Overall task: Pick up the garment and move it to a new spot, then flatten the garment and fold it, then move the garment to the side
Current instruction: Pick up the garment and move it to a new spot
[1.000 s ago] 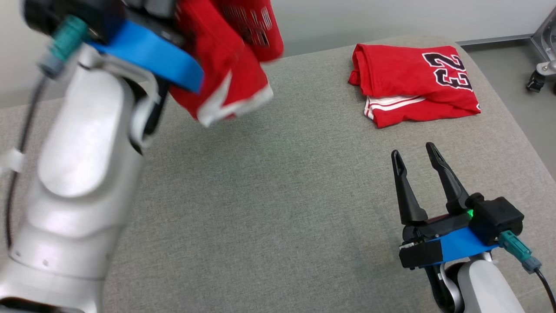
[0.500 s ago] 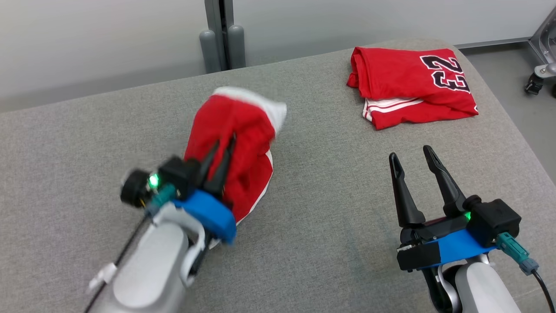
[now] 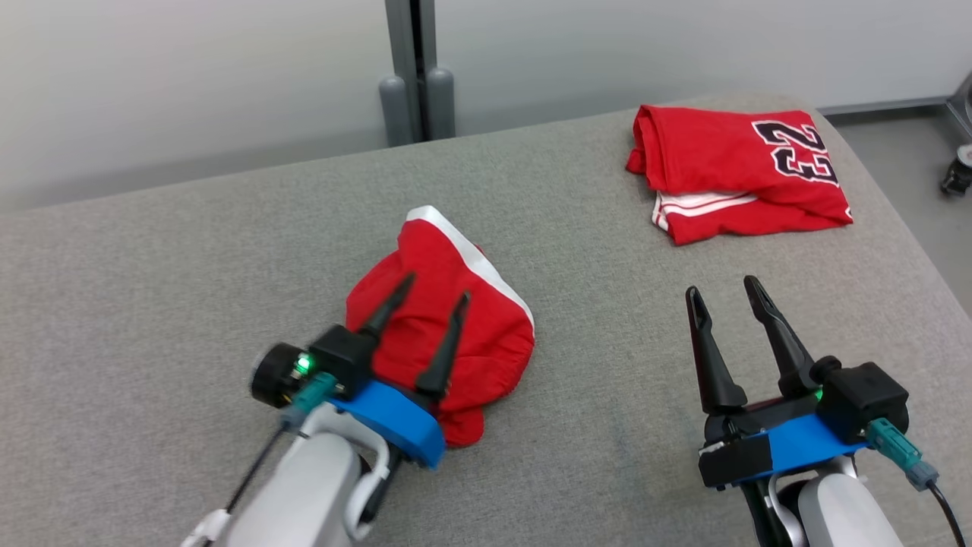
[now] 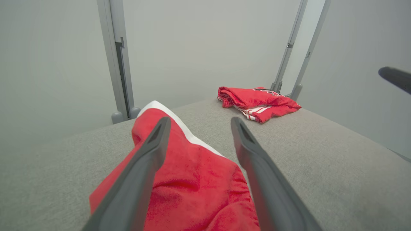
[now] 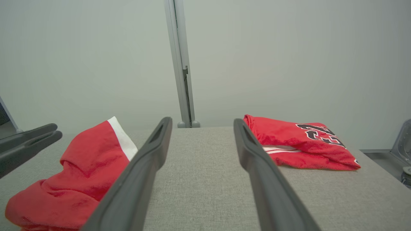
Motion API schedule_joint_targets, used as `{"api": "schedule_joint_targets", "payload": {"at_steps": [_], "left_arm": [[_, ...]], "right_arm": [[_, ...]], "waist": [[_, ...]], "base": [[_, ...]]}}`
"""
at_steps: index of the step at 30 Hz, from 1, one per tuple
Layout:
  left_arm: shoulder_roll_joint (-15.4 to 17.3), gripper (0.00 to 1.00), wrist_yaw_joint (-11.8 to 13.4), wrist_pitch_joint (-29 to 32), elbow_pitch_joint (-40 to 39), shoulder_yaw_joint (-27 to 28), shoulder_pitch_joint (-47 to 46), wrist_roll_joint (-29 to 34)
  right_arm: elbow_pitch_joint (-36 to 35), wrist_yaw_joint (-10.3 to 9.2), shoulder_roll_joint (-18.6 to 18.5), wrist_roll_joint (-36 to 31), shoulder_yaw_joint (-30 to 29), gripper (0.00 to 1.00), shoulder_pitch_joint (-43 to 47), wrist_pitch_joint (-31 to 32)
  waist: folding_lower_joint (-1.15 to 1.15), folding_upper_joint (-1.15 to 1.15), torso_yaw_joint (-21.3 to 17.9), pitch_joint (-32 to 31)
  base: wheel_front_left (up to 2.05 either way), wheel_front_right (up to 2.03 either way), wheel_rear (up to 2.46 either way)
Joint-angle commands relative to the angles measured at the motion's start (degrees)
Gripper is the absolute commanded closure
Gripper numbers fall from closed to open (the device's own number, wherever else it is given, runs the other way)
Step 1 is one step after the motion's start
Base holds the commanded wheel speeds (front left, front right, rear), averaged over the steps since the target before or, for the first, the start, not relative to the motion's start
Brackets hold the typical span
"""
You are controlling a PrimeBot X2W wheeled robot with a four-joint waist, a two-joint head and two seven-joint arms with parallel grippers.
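Left gripper (image 3: 434, 289) hangs with its two long dark fingers (image 3: 444, 346) spread wide apart, clasping nothing. Directly beneath and between those fingers lies the crumpled red cloth garment with a white band along one edge (image 3: 490, 334), heaped loosely on the grey woven fabric surface (image 3: 607, 395). In the left wrist view the garment (image 4: 192, 189) fills the gap between the fingers and reaches past their tips, the white band at its far end; whether the fingers touch the cloth I cannot tell.

Right gripper (image 3: 721, 289) is likewise wide open and holds nothing, with bare grey fabric under it and ahead of it. It sits well apart from the left gripper, off to that gripper's right.

Beyond the right gripper's fingertips, a little to its right, rests a folded red jersey with black-and-white numerals and white stripes (image 3: 736, 175), lying flat near the far corner of the surface. Farther off, ahead of the left gripper, a grey metal post (image 3: 414, 76) stands against the pale wall.
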Motion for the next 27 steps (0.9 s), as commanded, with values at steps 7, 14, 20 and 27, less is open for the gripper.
{"api": "schedule_joint_targets", "payload": {"at_steps": [7, 14, 20, 27], "left_arm": [[4.05, 0.00, 3.10, -0.28, -11.89, 11.32, 4.33, 2.39], [6.36, 0.00, 4.56, -0.30, -16.52, 21.30, 10.85, 4.18], [6.73, 0.00, 4.13, -0.30, -17.91, 26.09, 15.83, 5.75], [5.09, 0.00, 3.47, -0.30, -17.50, 28.18, 21.12, 7.97]], "right_arm": [[0.65, 0.01, -0.01, 0.29, -0.74, 0.00, 2.71, -0.26], [0.58, 0.01, -0.01, 0.30, -2.39, 0.00, 4.40, -0.23], [0.83, 0.01, -0.11, -0.10, -3.66, 0.00, 5.76, -0.22], [1.38, 0.01, -0.15, -0.28, -4.70, 0.00, 7.64, -0.23]], "waist": [[0.00, 0.00, 2.85, -2.78], [0.00, 0.00, 6.61, -4.10], [0.00, 0.00, 9.15, -4.69], [0.00, 0.00, 10.88, -6.00]], "base": [[0.00, 0.00, 0.00], [0.00, 0.00, 0.00], [0.00, 0.00, 0.00], [0.00, 0.00, 0.00]]}}
